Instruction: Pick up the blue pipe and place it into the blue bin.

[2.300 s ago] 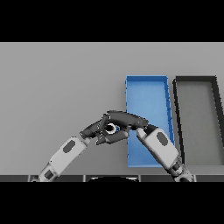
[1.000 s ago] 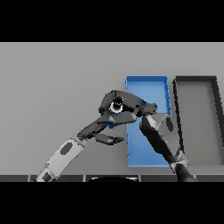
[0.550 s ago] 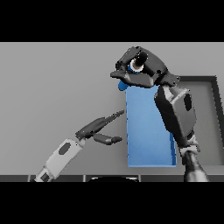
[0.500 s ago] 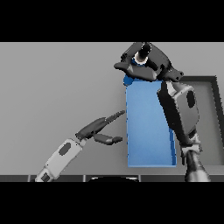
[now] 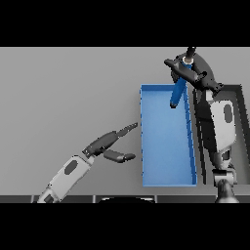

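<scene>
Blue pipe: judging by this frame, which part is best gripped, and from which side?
The upper end, from above. The blue pipe hangs almost upright over the far end of the blue bin, its lower end free, and the right robot hand already curls round its top. That grip looks sound.

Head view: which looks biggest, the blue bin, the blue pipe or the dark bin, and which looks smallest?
1. Blue bin: biggest, its whole tray shows.
2. Dark bin: next by what shows, but the right arm hides much of it and the picture's edge cuts it, so it may match the blue one.
3. Blue pipe: smallest, held in the right hand above the bin.
</scene>
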### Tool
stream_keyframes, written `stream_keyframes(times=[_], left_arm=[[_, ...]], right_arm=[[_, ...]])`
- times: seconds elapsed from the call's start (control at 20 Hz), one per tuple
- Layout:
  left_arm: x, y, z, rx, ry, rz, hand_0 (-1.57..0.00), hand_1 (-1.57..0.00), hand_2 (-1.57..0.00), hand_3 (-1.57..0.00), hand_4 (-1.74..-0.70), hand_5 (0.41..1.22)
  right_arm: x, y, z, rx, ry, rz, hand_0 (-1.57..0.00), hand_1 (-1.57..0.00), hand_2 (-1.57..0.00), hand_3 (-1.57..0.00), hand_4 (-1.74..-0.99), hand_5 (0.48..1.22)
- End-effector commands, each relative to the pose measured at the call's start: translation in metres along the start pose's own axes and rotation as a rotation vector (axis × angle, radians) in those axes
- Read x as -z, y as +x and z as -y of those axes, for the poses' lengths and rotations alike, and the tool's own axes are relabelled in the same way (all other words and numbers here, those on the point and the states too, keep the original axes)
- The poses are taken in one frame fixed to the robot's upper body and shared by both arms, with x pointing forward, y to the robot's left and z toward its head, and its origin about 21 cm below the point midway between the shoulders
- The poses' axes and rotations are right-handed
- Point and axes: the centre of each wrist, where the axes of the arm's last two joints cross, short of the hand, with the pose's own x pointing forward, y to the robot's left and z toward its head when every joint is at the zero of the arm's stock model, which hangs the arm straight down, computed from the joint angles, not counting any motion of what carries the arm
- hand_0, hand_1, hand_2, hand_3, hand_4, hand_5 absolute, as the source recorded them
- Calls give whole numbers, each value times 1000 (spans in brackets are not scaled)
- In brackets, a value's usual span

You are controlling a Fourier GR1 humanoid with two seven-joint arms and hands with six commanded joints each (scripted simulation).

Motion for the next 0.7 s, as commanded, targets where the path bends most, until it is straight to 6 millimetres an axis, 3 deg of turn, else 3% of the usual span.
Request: stream_keyframes(times=[0.0, 0.25, 0.35, 0.4, 0.55, 0.65], left_arm=[[3, -2, -2, 4, 0, -15, 1, 1, 1, 1, -827, 464], [-1, -2, 0, -8, -5, 4, 1, 1, 1, 1, -829, 470], [-2, -4, 1, -9, -2, -6, 1, 1, 1, 1, -826, 470], [1, -3, 4, -9, -6, -8, 1, 1, 1, 1, -827, 471], [3, -1, 2, -2, -2, -14, 1, 1, 1, 1, -826, 475], [0, -1, 6, -8, -2, -8, 1, 1, 1, 1, -827, 474]], right_arm=[[-5, -12, 5, 6, -35, -33, -1571, -1571, -1571, -1571, -1499, 1221], [-29, -61, 16, 49, -200, -259, -1571, -1571, -1571, -1571, -1499, 1221], [-37, -76, 16, 18, -209, -321, -1571, -1571, -1571, -1080, -1586, 1221], [-43, -88, 16, 3, -210, -364, -1571, -1571, -1571, -1178, -1569, 1221], [-49, -110, 11, -19, -217, -474, -1571, -1571, -1571, -693, -1653, 1205], [-52, -125, 10, -9, -250, -562, -1571, -1571, -1571, -1009, -1583, 1199]])
